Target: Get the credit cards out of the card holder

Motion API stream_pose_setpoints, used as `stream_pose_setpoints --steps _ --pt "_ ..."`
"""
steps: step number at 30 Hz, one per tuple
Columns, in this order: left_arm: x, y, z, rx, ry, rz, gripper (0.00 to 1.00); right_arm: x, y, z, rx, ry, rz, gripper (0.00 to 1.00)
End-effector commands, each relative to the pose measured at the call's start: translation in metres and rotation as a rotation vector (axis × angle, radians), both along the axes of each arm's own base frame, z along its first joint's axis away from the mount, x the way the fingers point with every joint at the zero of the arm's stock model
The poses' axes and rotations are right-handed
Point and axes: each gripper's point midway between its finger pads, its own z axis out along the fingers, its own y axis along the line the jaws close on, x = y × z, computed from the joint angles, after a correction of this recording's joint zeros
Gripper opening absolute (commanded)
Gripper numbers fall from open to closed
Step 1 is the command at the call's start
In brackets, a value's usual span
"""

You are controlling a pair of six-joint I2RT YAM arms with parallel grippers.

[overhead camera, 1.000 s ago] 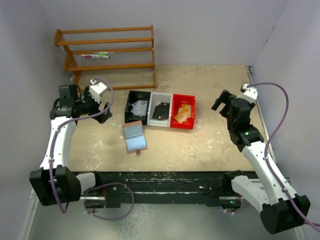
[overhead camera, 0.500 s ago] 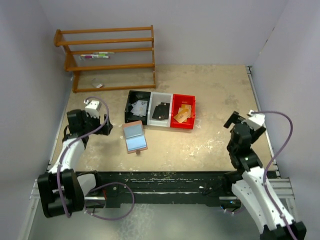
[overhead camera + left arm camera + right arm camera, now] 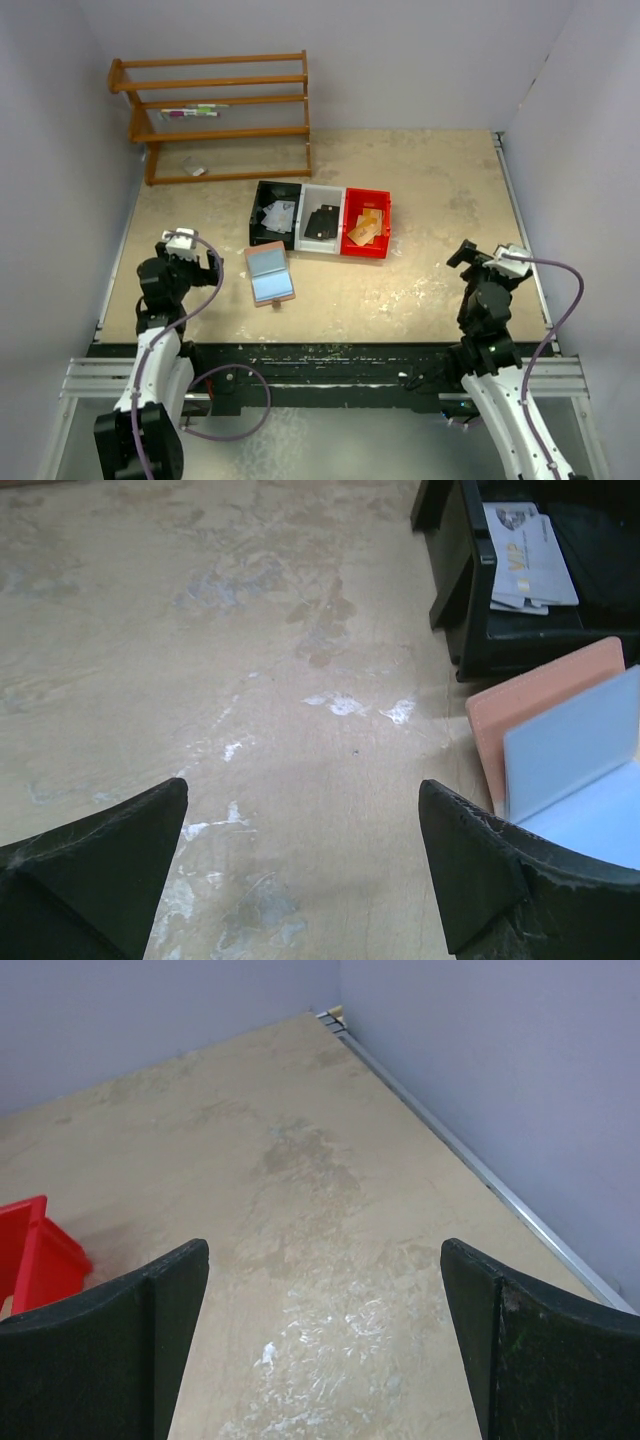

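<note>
Card holder (image 3: 270, 275) lies open, blue lining up, just in front of the black bin (image 3: 255, 215). My left gripper (image 3: 190, 264) hangs near and to the left of that bin, jaws wide and empty. My right gripper (image 3: 470, 257), equally wide and empty, sits well to its right.

The holder (image 3: 270, 275) is pinkish-brown outside and light blue inside. There is a black bin (image 3: 256, 214), a white bin (image 3: 322, 190) and a red bin (image 3: 385, 226). The cards (image 3: 525, 555) are pale with yellow print. The table (image 3: 430, 190) is beige, scuffed white.
</note>
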Motion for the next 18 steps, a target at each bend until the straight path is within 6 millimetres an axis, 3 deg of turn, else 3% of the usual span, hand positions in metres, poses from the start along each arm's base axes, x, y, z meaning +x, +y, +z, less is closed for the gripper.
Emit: stream_pose_setpoints --steps 1,6,11,15,18 --pt "0.006 0.013 0.026 0.008 -0.129 0.091 0.99 0.014 0.023 0.012 -0.050 -0.020 0.145 1.00" --pt "-0.006 0.017 0.029 0.014 -0.191 0.135 0.99 0.022 0.026 -0.003 -0.062 0.047 0.155 1.00" --pt "-0.012 0.018 0.027 0.012 -0.223 0.150 0.99 0.022 0.015 -0.028 -0.052 0.097 0.076 1.00" --pt "-0.011 0.017 0.026 0.012 -0.215 0.147 0.99 0.019 0.006 -0.032 -0.010 0.103 -0.001 1.00" --pt "-0.012 0.016 0.027 0.011 -0.222 0.140 0.99 0.025 0.011 -0.030 -0.055 0.105 0.039 1.00"
